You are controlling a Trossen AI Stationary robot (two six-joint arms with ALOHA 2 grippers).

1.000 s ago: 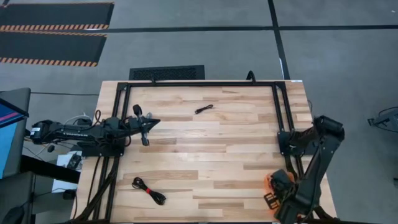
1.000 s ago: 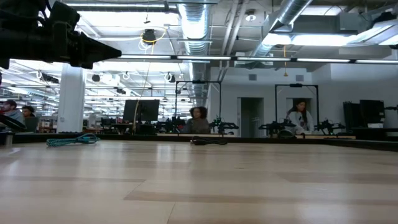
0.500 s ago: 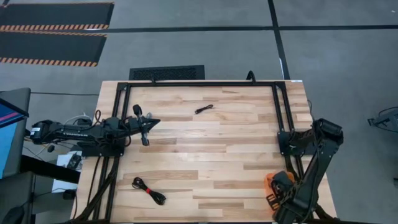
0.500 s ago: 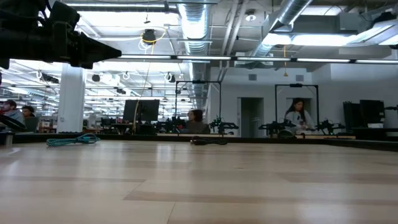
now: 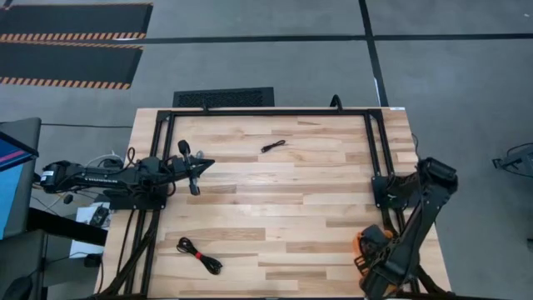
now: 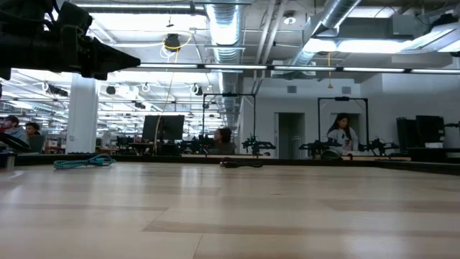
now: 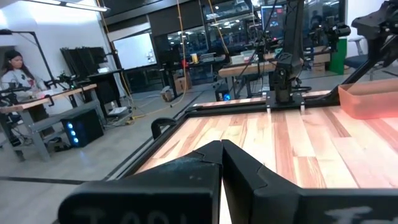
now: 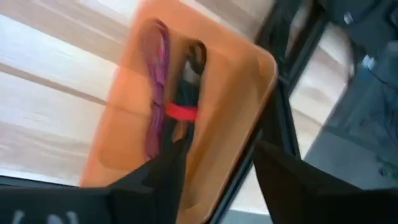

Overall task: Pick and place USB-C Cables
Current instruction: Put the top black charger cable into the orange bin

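Left pincer (image 5: pixel 208 162) closed, level; right pincer (image 8: pixel 214 165) open, pointing down.

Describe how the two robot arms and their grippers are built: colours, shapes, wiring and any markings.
Both arms are matte black, built of boxy jointed links. The left arm carries pale lettering along its long link, too small to read, and loose black cables trail by its base. The left gripper has two dark wedge-shaped fingers narrowing to points. The right gripper has two broad black fingers, faint embossed characters near their bases.

two cables (image 8: pixel 177 102) lie in the tray (image 8: pixel 239 93); others, probably cables (image 5: pixel 198 254), lie apart on the table (image 5: pixel 291 200).
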